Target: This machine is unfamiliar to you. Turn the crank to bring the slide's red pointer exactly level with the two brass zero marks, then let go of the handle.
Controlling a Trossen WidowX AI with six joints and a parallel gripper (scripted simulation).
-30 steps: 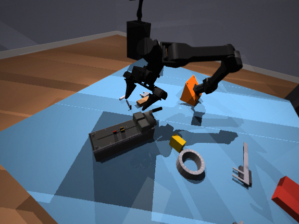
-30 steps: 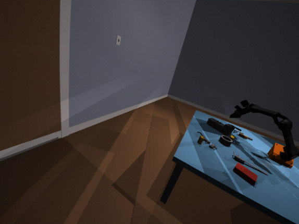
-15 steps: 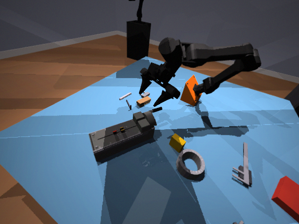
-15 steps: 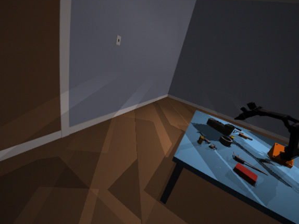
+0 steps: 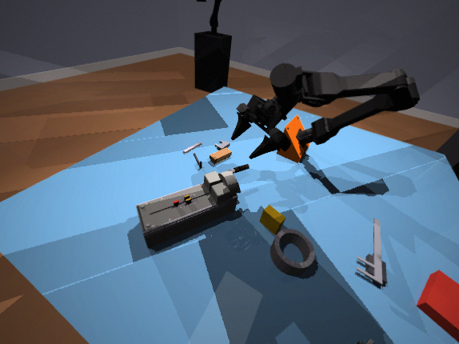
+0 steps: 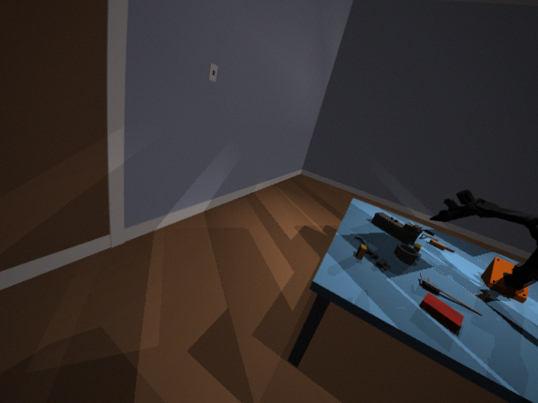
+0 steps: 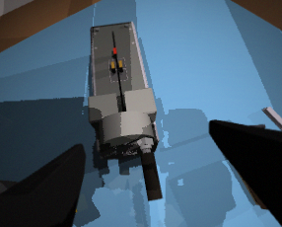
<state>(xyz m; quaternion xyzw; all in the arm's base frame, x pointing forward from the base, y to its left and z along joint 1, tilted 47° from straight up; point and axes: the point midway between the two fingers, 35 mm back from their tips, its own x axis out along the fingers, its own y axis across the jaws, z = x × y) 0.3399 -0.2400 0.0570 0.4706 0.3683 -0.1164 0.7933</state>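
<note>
A grey slide machine lies on the blue table. Its red pointer stands in the slot, off the two brass zero marks, on the side away from the crank. The crank's dark handle sticks out from the round hub at the machine's end. My gripper is open and empty, above and behind the handle. In the wrist view the handle shows between the fingers, not touched.
A yellow block and a grey ring lie beside the crank end. A tan block and small tools lie behind the machine. A caliper and a red block lie farther off.
</note>
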